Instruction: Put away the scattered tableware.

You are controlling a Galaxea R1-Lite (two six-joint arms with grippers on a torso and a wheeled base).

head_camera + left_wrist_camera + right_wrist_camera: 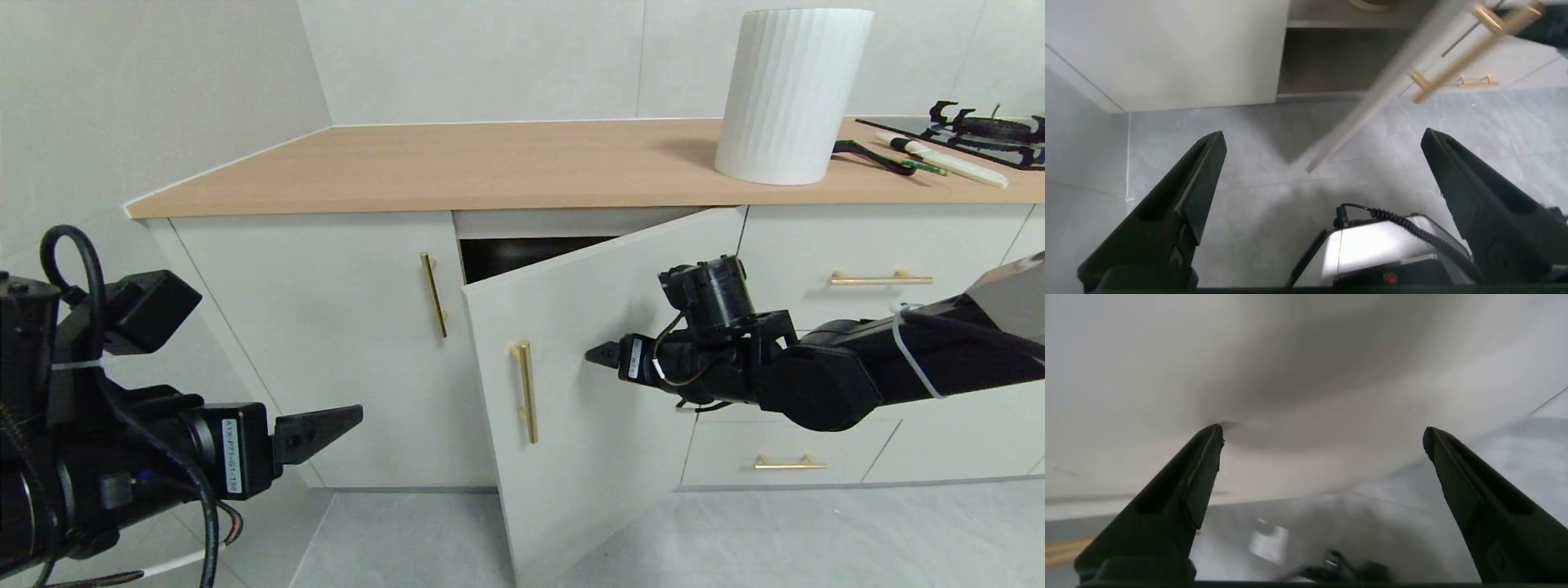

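Scattered utensils lie on the wooden counter (457, 167) at the right: a black-handled tool (872, 155) and a long cream-handled one (951, 162) with a thin green piece beside it. Below the counter, a white cabinet door (596, 384) with a gold handle (526, 392) stands partly open. My right gripper (594, 355) is open, with its tips close to the door's face (1306, 359), right of the handle. Low at the left, my left gripper (351, 416) hangs open over the floor and holds nothing. The left wrist view has the door's edge (1368, 110) beyond the gripper (1323, 139).
A tall white ribbed container (790, 94) stands on the counter next to the utensils. A black gas hob (992, 131) is at the far right. Closed doors and drawers with gold handles (880, 279) flank the open door. Grey floor (775, 539) lies below.
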